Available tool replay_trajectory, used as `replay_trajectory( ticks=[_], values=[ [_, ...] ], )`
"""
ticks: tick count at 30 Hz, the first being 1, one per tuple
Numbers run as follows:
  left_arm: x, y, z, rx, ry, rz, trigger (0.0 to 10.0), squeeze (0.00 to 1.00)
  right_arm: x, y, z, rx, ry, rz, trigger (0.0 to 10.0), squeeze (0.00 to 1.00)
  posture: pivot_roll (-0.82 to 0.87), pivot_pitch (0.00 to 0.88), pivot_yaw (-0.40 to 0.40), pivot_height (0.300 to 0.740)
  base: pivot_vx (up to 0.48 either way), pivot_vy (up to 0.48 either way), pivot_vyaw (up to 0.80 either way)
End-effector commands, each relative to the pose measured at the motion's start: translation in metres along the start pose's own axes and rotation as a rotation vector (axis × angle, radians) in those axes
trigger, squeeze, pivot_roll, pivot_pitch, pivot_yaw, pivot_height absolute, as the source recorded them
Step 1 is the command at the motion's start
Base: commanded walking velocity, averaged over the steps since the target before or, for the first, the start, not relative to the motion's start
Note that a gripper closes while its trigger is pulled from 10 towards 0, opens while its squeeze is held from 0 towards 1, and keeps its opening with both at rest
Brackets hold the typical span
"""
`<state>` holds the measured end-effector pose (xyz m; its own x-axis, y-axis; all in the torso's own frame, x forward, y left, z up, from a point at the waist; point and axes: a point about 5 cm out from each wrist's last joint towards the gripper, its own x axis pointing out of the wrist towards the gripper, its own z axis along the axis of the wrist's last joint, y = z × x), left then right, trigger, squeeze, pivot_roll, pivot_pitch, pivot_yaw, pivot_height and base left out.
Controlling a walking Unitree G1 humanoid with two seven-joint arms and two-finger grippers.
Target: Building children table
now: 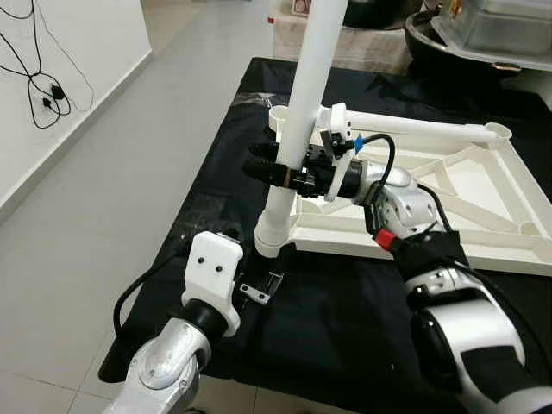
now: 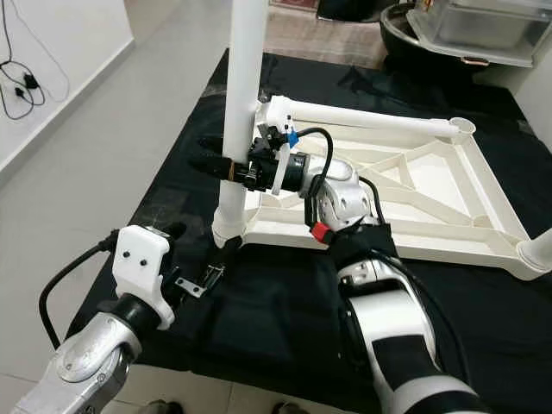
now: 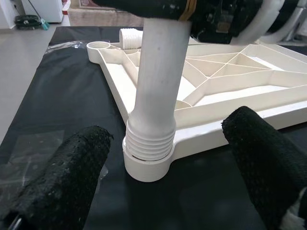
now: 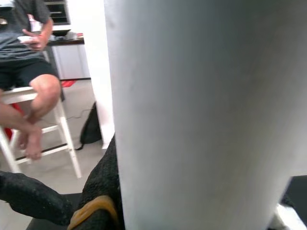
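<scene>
Tabletop: laid upside down on the black cloth, ribs up, so the corner sockets are reachable.
Leg: stood upright in the near corner socket; thread ridges are seen above the rim, so it is judged not fully screwed home.
Right gripper: clamped around the leg at mid-height, fingers either side; likely held there to keep the leg plumb and to twist it.
Left gripper: held low, just beside the socket; fingers are spread wide with the leg base between them, nothing gripped; probably placed to brace the corner.
Other legs: one is lying along the far edge.
Risk: cross-threading if the leg is tilted.
Background: a person seated on a stool.
</scene>
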<state>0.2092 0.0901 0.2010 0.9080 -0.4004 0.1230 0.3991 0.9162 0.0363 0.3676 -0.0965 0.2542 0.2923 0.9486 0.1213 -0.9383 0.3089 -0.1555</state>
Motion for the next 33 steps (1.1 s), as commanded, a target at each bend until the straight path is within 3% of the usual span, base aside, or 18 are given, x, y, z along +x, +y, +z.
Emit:
replay_trajectory(
  ticks=[1, 6, 13, 20, 28, 29, 33],
  values=[
    [0.0, 0.003, -0.002, 0.011, 0.004, -0.001, 10.0, 0.0, -0.009, 0.01, -0.026, 0.058, 0.087, -0.005, 10.0, 0.0, 0.12, 0.203, -0.068, 0.74, 0.0, 0.0, 0.0],
    [0.001, 0.004, -0.002, 0.014, 0.004, -0.001, 10.0, 0.0, -0.007, 0.021, -0.029, 0.04, 0.108, 0.047, 10.0, 0.0, 0.12, 0.208, -0.071, 0.74, 0.0, 0.0, 0.0],
    [0.001, 0.002, -0.002, 0.013, 0.005, -0.007, 10.0, 0.0, 0.006, 0.015, -0.039, 0.04, 0.202, -0.093, 10.0, 0.0, 0.12, 0.212, -0.072, 0.74, 0.0, 0.0, 0.0],
    [0.001, 0.002, -0.001, 0.013, 0.004, -0.006, 10.0, 0.0, 0.008, 0.015, -0.045, 0.055, 0.246, -0.137, 10.0, 0.0, 0.12, 0.212, -0.075, 0.74, 0.0, 0.0, 0.0],
    [0.001, 0.002, -0.001, 0.012, 0.004, -0.009, 10.0, 0.0, 0.003, 0.023, -0.049, 0.065, 0.298, -0.023, 10.0, 0.0, 0.12, 0.219, -0.075, 0.74, 0.0, 0.0, 0.0],
    [0.0, 0.002, -0.001, 0.011, 0.004, -0.01, 10.0, 0.0, 0.001, 0.023, -0.05, 0.05, 0.346, 0.069, 10.0, 0.0, 0.12, 0.222, -0.076, 0.74, 0.0, 0.0, 0.0],
    [0.0, 0.0, -0.001, 0.01, 0.004, -0.011, 10.0, 0.0, 0.003, 0.022, -0.048, 0.057, 0.359, 0.152, 10.0, 0.0, 0.12, 0.225, -0.079, 0.74, 0.0, 0.0, 0.0]
  ],
)
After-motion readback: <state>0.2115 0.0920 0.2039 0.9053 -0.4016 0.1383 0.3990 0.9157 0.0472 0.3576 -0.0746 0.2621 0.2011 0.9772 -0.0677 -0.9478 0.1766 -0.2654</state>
